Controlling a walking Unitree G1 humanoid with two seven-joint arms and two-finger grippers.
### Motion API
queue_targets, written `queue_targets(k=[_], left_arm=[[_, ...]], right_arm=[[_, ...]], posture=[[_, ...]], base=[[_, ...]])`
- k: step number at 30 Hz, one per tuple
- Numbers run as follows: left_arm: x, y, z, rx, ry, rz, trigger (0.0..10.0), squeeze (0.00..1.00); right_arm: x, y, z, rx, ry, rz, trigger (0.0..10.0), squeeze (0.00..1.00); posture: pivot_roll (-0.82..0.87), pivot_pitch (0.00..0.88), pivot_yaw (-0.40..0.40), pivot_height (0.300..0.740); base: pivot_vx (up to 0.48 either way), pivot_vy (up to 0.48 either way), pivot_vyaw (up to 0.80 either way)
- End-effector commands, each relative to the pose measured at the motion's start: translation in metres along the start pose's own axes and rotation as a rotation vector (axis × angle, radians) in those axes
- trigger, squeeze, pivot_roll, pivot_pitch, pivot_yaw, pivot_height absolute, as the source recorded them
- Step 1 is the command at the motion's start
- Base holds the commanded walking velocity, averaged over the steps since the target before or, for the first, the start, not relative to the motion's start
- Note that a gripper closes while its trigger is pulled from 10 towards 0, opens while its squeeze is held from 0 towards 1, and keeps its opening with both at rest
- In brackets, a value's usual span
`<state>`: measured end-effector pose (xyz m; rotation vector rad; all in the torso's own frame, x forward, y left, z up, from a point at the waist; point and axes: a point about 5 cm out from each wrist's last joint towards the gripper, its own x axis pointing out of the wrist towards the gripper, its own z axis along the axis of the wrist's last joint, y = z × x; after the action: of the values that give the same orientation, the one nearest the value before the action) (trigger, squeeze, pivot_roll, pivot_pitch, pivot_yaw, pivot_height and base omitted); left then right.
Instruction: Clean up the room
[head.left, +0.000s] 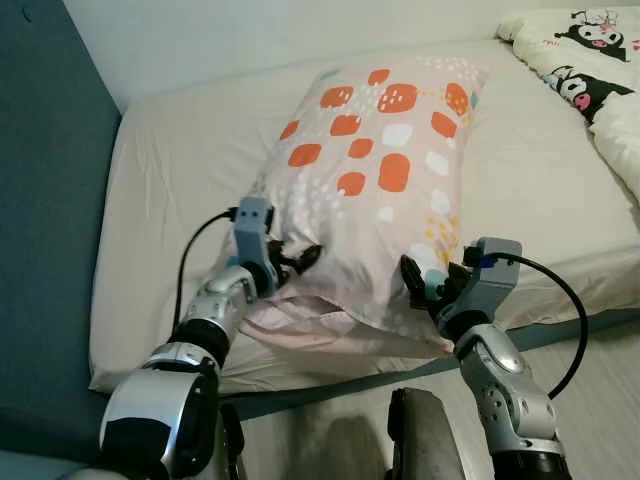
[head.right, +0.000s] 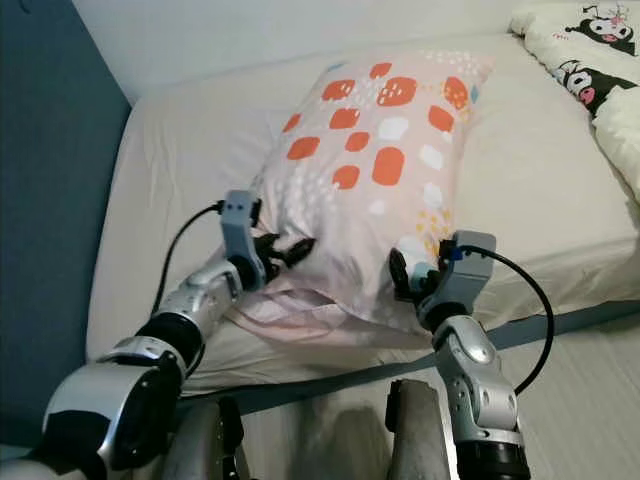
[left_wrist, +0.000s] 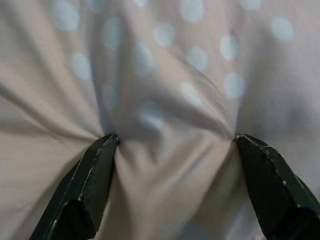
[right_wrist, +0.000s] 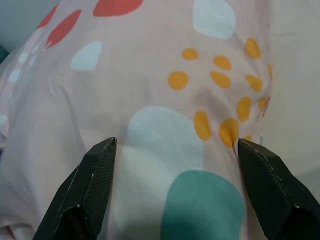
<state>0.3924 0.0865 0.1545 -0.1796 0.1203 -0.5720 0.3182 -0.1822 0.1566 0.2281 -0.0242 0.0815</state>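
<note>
A pink pillow (head.left: 380, 170) with orange, white and teal blotches lies lengthwise on the cream bed (head.left: 170, 170), its near end at the mattress edge. My left gripper (head.left: 295, 262) is open against the pillow's near left side. In the left wrist view its fingertips (left_wrist: 102, 150) press into dotted pink fabric that wrinkles between them. My right gripper (head.left: 420, 285) is open at the pillow's near right corner. In the right wrist view the pillow (right_wrist: 165, 100) spans the gap between its wide-spread fingers (right_wrist: 97, 165).
A white quilt (head.left: 600, 60) with black cartoon figures lies at the bed's far right. A blue padded wall (head.left: 50, 200) runs along the left. Light floor (head.left: 600, 390) lies in front of the bed's near edge.
</note>
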Motion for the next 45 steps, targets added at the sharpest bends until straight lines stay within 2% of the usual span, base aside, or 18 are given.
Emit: queue_targets(k=[1, 17, 22, 26, 30, 31, 36, 37, 38, 39, 40, 42, 43, 44, 45], left_arm=[[-0.001, -0.006, -0.021, -0.031, 0.069, -0.016, 0.0, 0.0], [-0.001, -0.004, -0.013, -0.045, 0.038, -0.034, 0.0, 0.0], [-0.004, 0.002, -0.008, -0.055, 0.025, -0.05, 0.0, 0.0], [-0.014, 0.014, -0.003, -0.017, 0.035, -0.127, 0.0, 0.0], [-0.027, 0.025, -0.002, -0.01, 0.055, -0.24, 0.0, 0.0], [-0.027, 0.025, -0.002, -0.01, 0.055, -0.24, 0.0, 0.0], [-0.053, 0.035, -0.005, 0.001, 0.087, -0.412, 0.0, 0.0], [-0.053, 0.035, -0.005, 0.001, 0.087, -0.412, 0.0, 0.0], [-0.063, 0.036, -0.006, 0.0, 0.102, -0.46, 0.0, 0.0], [-0.079, 0.034, -0.009, -0.005, 0.133, -0.53, 0.0, 0.0], [-0.079, 0.034, -0.009, -0.005, 0.133, -0.53, 0.0, 0.0], [-0.095, 0.03, -0.013, -0.011, 0.165, -0.577, 0.0, 0.0], [-0.095, 0.03, -0.013, -0.011, 0.165, -0.577, 0.0, 0.0], [-0.107, 0.024, -0.014, -0.024, 0.181, -0.613, 0.0, 0.0], [-0.113, 0.021, -0.014, -0.037, 0.185, -0.631, 0.0, 0.0]], right_arm=[[0.0, 0.001, -0.001, 0.019, 0.01, -0.007, 10.0, 0.0], [0.004, -0.001, 0.0, 0.018, 0.006, -0.023, 10.0, 0.0], [0.006, -0.003, 0.003, 0.016, -0.005, -0.033, 10.0, 0.0], [0.01, -0.006, 0.007, 0.017, -0.021, -0.042, 10.0, 0.0], [0.013, -0.005, 0.009, 0.018, -0.033, -0.036, 10.0, 0.0], [0.013, -0.005, 0.009, 0.018, -0.033, -0.036, 10.0, 0.0], [0.014, -0.004, 0.009, 0.019, -0.037, -0.025, 10.0, 0.0], [0.014, -0.004, 0.009, 0.019, -0.037, -0.025, 10.0, 0.0], [0.014, -0.003, 0.009, 0.02, -0.036, -0.019, 10.0, 0.0], [0.015, -0.002, 0.009, 0.021, -0.034, -0.008, 10.0, 0.0], [0.015, -0.002, 0.009, 0.021, -0.034, -0.008, 10.0, 0.0], [0.015, -0.001, 0.009, 0.022, -0.031, 0.004, 10.0, 0.0], [0.015, -0.001, 0.009, 0.022, -0.031, 0.004, 10.0, 0.0], [0.015, 0.001, 0.009, 0.025, -0.033, 0.014, 10.0, 0.0], [0.015, 0.001, 0.01, 0.026, -0.035, 0.019, 10.0, 0.0]], posture=[[-0.04, 0.313, 0.051, 0.534], [-0.04, 0.297, 0.055, 0.534], [-0.03, 0.28, 0.056, 0.534], [-0.03, 0.265, 0.056, 0.534], [-0.02, 0.236, 0.056, 0.534], [-0.02, 0.236, 0.056, 0.534], [-0.01, 0.216, 0.047, 0.534], [-0.01, 0.216, 0.047, 0.534], [0.0, 0.213, 0.043, 0.534], [0.0, 0.212, 0.039, 0.534], [0.0, 0.212, 0.039, 0.534], [0.0, 0.21, 0.034, 0.534], [0.0, 0.21, 0.034, 0.534], [0.01, 0.207, 0.032, 0.534], [0.01, 0.207, 0.032, 0.534]], base=[[0.0, 0.0, 0.0], [0.0, 0.0, 0.0], [0.0, 0.0, 0.0], [0.0, 0.0, 0.0], [0.0, 0.0, 0.0], [0.0, 0.0, 0.0], [0.0, 0.0, 0.0], [0.0, 0.0, 0.0], [0.0, 0.0, 0.0], [0.0, 0.0, 0.0], [0.0, 0.0, 0.0], [0.0, 0.0, 0.0], [0.0, 0.0, 0.0], [0.0, 0.0, 0.0], [0.0, 0.0, 0.0]])
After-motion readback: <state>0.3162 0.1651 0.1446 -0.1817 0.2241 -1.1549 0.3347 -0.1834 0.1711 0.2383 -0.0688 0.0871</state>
